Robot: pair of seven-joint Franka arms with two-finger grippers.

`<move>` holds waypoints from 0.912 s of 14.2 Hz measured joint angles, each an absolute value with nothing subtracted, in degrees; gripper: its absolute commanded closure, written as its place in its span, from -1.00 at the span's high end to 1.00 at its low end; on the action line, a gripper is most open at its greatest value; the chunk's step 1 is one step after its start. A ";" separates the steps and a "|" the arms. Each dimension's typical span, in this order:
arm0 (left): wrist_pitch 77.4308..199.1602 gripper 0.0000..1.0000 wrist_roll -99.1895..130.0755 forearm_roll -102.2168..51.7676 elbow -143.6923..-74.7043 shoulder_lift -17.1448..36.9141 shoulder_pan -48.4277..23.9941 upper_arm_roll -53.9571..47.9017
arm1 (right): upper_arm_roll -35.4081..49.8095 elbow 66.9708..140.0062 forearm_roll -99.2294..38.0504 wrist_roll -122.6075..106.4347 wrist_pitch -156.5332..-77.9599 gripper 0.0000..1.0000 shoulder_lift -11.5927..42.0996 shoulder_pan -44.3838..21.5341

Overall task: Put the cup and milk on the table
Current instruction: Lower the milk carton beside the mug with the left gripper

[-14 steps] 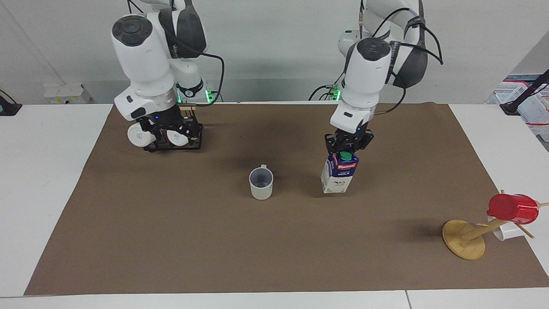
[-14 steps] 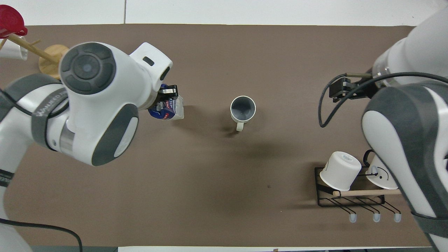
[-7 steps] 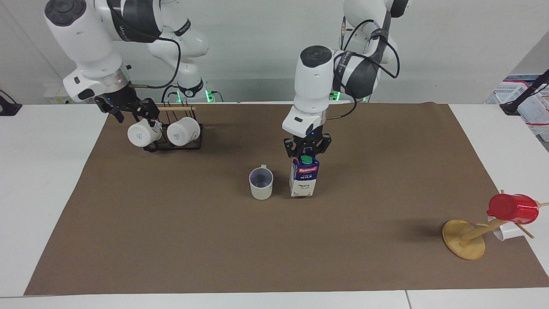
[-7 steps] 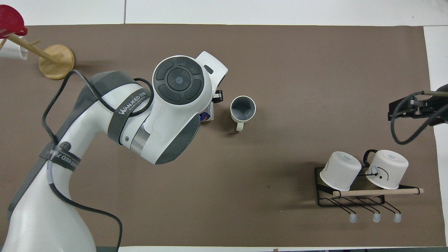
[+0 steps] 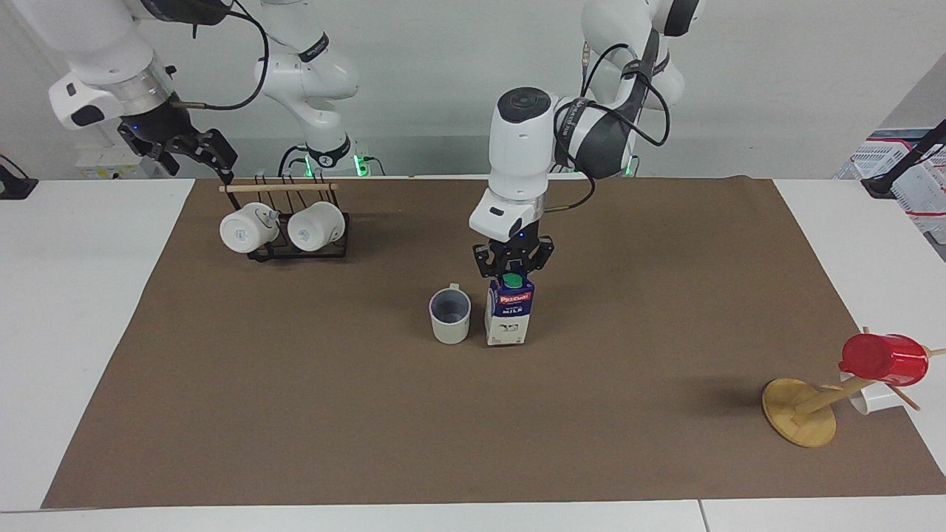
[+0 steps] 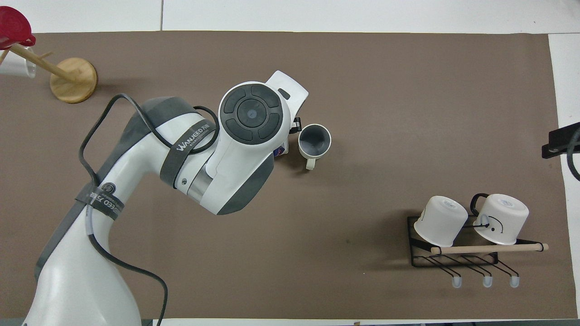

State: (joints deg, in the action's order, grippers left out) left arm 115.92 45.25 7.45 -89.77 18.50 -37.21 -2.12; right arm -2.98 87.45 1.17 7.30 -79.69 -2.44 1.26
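One cup [image 5: 450, 316], handle at 12 o'clock in the facing view; one upright milk [image 5: 508, 316] beside it, pinched by the left gripper [image 5: 512, 270]. The right gripper [image 5: 194, 148] waits raised, fingers apart.

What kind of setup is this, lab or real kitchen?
Most likely a robotics lab bench: a white table covered by a brown paper sheet, with staged props: a mug rack, a wooden cup tree. The left gripper grips the milk carton beside the cup.

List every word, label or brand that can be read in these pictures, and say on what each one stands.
"Pascual" on the red label of the milk.
"MILK" on the milk, below that label.
"WANJEED" on the band around the left arm; the small signs after it are too blurred to read.
Lettering on the cup: too faint to read.
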 measured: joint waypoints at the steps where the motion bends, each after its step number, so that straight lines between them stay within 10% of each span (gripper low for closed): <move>1: 115.95 -1.00 45.63 7.46 -89.77 18.62 -37.42 -2.14 | -2.71 86.43 1.17 7.30 -79.67 1.00 -1.76 1.10; 10: 115.94 -1.00 46.11 7.51 -90.27 19.20 -37.48 -2.11 | -2.25 85.37 1.21 0.88 -79.83 1.00 0.05 1.06; 11: 115.94 -0.87 46.11 7.51 -90.38 19.26 -37.49 -2.11 | -2.24 85.37 1.21 0.43 -79.98 1.00 0.05 1.05; 13: 115.96 0.25 46.17 7.51 -90.39 19.30 -37.51 -2.12 | -2.20 85.26 1.22 0.11 -80.68 1.00 0.05 0.47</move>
State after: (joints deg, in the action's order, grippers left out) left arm 115.96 46.17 7.51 -90.39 19.30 -37.51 -2.12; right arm -2.20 85.26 1.22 0.11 -80.68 0.05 0.47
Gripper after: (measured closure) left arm 0.595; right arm 0.000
